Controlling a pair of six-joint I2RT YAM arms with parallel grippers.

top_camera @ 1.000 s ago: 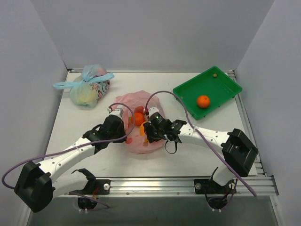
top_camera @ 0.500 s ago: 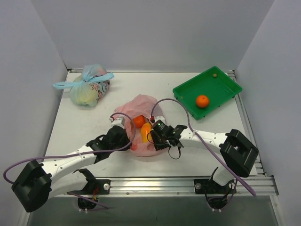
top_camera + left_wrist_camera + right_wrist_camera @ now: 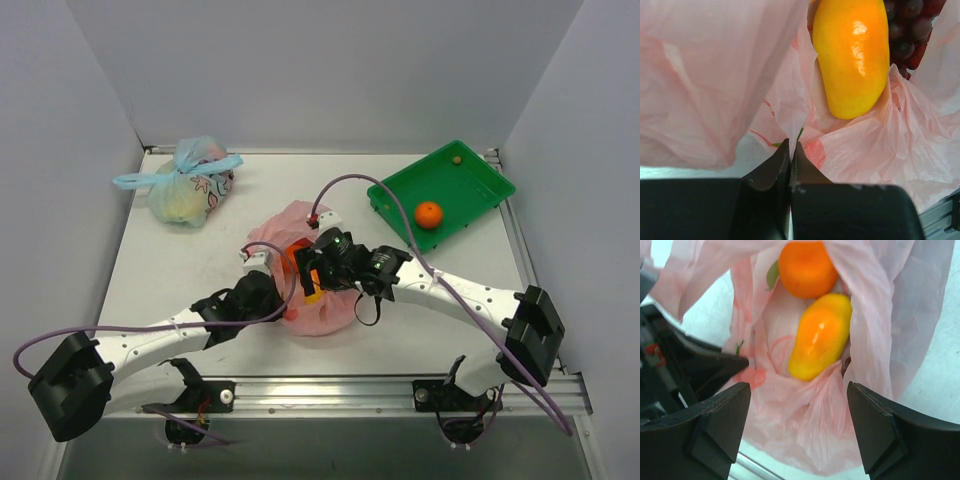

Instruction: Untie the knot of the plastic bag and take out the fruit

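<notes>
Pink plastic bag [image 3: 705, 75] around mango [image 3: 852, 55] and grapes [image 3: 910, 20]; orange [image 3: 430, 214] in green tray [image 3: 476, 184]

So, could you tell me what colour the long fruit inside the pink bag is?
Yellow shading to orange; the mango shows best in the left wrist view.

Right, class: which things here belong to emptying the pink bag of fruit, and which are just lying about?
Part of the job:
pink bag
mango
orange in bag
grapes
left claw, shut on the bag's film
right claw, open over the bag's mouth
green tray, probably the drop-off, with orange in tray

Lying about:
blue-tied bag
</notes>
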